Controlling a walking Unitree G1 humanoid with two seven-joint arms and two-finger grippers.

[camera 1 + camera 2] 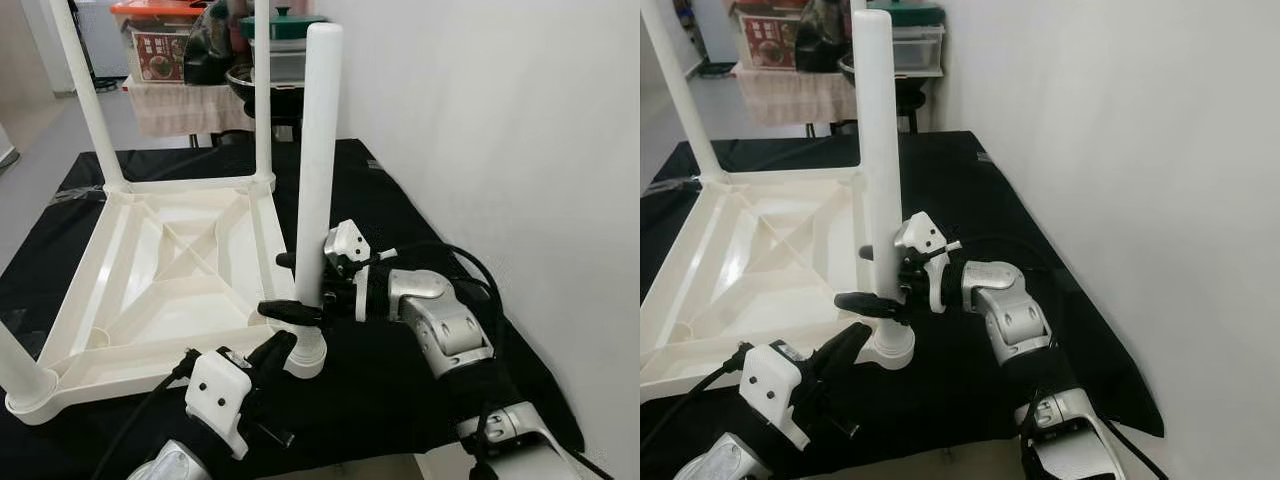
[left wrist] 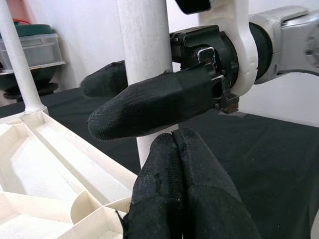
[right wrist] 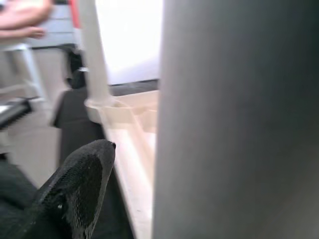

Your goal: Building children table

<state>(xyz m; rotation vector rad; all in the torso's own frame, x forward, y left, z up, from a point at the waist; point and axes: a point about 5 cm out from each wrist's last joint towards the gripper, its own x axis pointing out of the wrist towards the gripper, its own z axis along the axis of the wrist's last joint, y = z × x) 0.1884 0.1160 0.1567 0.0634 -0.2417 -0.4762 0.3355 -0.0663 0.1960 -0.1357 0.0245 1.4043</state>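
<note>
A white plastic table top (image 1: pixel 150 270) lies upside down on a black cloth (image 1: pixel 400 200). Legs stand in its two far corners and in the near left corner. A fourth white leg (image 1: pixel 318 150) stands upright in the near right corner socket (image 1: pixel 308 358). My right gripper (image 1: pixel 297 285) is open around this leg low down, one black finger on each side. My left gripper (image 1: pixel 280 347) is shut with nothing in it, its fingertips (image 2: pixel 177 149) pressed together against the leg's base just under the right gripper's finger (image 2: pixel 149 107). In the right wrist view, the leg (image 3: pixel 234 119) is very close.
A white wall (image 1: pixel 500 120) runs along the right of the cloth. Behind the table top a low stand (image 1: pixel 190 105) carries storage boxes and a pot. A person's arm (image 3: pixel 25 15) is off to the left.
</note>
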